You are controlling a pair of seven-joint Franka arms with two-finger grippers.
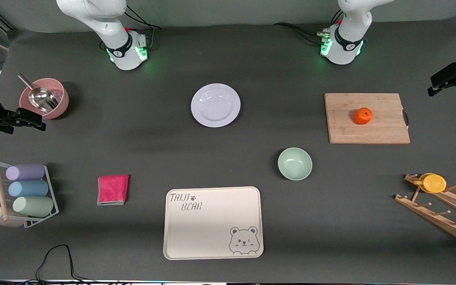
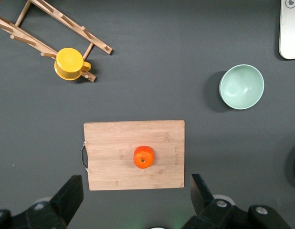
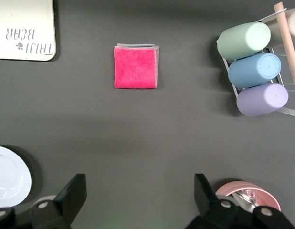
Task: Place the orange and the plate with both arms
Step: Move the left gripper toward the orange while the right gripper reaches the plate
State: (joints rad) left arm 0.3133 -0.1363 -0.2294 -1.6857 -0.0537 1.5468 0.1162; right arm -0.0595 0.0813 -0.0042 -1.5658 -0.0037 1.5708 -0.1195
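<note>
The orange [image 1: 362, 116] sits on a wooden cutting board [image 1: 382, 126] toward the left arm's end of the table; it also shows in the left wrist view [image 2: 143, 157]. The pale lavender plate [image 1: 215, 105] lies on the dark table between the two arm bases, and part of it shows in the right wrist view [image 3: 8, 176]. My left gripper [image 2: 136, 185] is open and empty, high over the board's edge. My right gripper [image 3: 139, 183] is open and empty, high over bare table between the plate and the pink bowl. Both grippers show in the front view.
A pale green bowl [image 1: 295, 163] and a cream bear-print tray [image 1: 213, 237] lie nearer the camera. A pink cloth [image 1: 113, 189], a cup rack [image 1: 22, 194] and a pink bowl with a scoop [image 1: 44, 98] are at the right arm's end. A wooden rack holds a yellow cup [image 1: 434, 183].
</note>
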